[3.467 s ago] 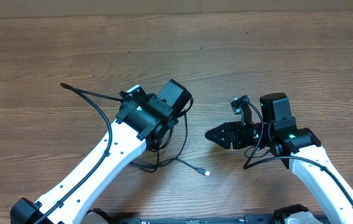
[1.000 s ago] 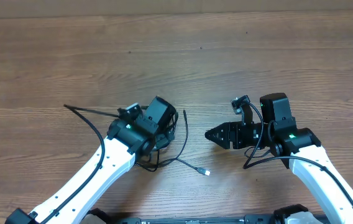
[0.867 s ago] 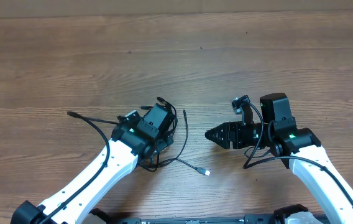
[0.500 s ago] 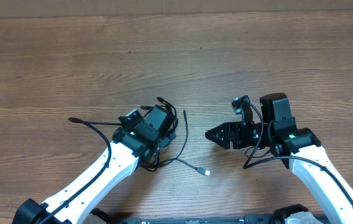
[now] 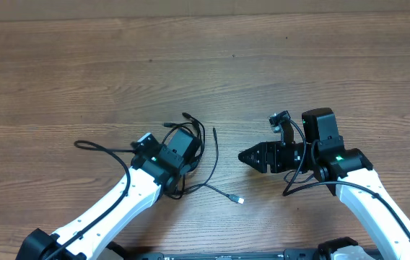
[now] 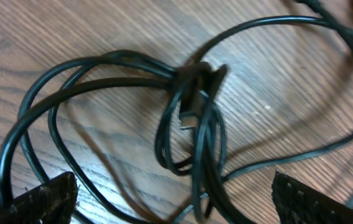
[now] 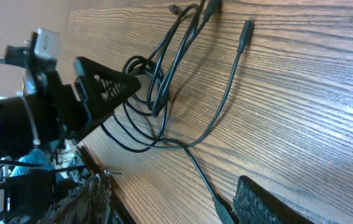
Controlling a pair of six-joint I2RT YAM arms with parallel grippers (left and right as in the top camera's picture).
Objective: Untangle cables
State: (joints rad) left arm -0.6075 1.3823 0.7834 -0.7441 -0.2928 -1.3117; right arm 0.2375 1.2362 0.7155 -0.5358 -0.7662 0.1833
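Wood-grain boards make up the surface (image 5: 299, 65), and the cables (image 6: 192, 78) lie on it left of centre as a bunch of black loops crossing at one knot. They sit directly beneath our left claw (image 6: 175, 199), whose fingers stand spread wide to either side of the bunch, pinching nothing. One loose strand runs out of the bunch toward the near edge and ends in a silvery plug (image 5: 240, 201) between our two arms, while our right claw (image 5: 247, 155) hangs apart from the cables on their right, pointing at them, its fingers partly spread and empty.
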